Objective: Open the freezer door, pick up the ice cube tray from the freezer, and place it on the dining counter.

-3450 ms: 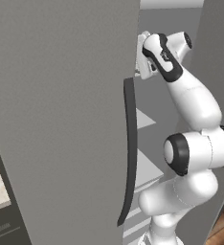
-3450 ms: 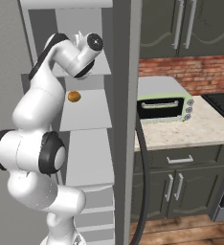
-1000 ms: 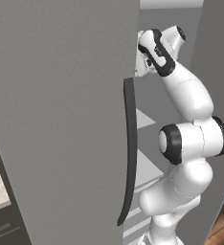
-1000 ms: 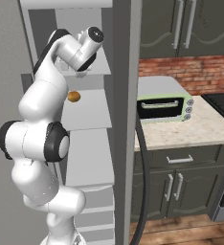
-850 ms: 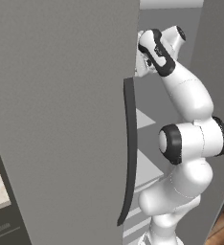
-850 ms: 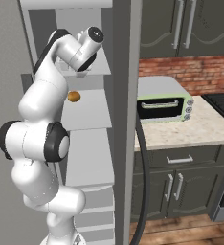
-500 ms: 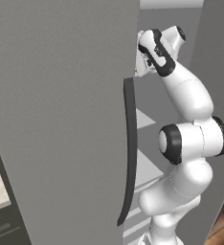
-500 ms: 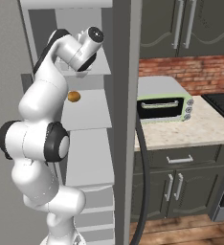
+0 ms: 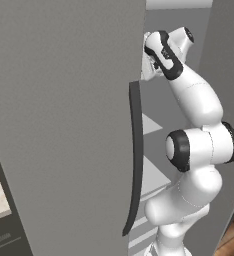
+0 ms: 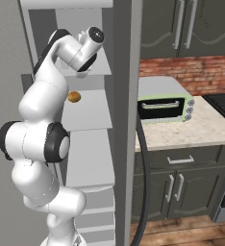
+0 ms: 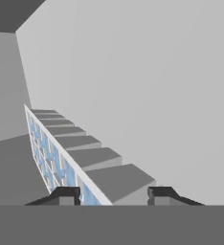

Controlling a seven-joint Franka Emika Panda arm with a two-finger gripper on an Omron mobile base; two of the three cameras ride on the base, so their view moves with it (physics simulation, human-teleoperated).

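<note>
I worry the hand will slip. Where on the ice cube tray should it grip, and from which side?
Probably the long rim of the ice cube tray, taken from above, one finger on each side of it. The hand already straddles that thin raised edge, which slants away to the upper left from between the fingers.

Pale green toaster oven (image 10: 163, 103) on my right, speckled counter (image 10: 201, 129), brick backsplash (image 10: 191, 68), dark cabinets (image 10: 181, 185), perhaps a small orange fruit (image 10: 74, 97).

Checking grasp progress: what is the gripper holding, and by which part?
The gripper straddles the ice cube tray's near long rim, fingertips either side; whether it is actually clamped cannot be told.
</note>
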